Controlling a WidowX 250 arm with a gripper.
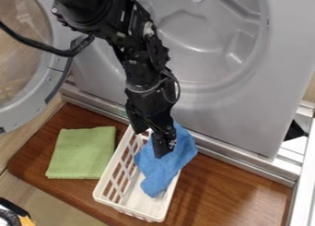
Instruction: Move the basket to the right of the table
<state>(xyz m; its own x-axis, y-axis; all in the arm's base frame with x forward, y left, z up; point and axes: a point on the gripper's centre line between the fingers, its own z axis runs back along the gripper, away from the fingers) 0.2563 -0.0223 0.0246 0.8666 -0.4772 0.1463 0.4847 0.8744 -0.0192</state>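
The white slatted basket stands on the brown wooden table, around its middle, with its long side running from the back toward the front edge. A blue cloth lies in it and drapes over its right rim. The black gripper hangs down at the back end of the basket, its lower part against the blue cloth and covering part of the basket's back rim. It holds nothing.
A folded green cloth lies on the table left of the basket. Behind stands a grey machine front with a round door swung out at the left. A white frame edges the right side. A dark object is at the lower left corner.
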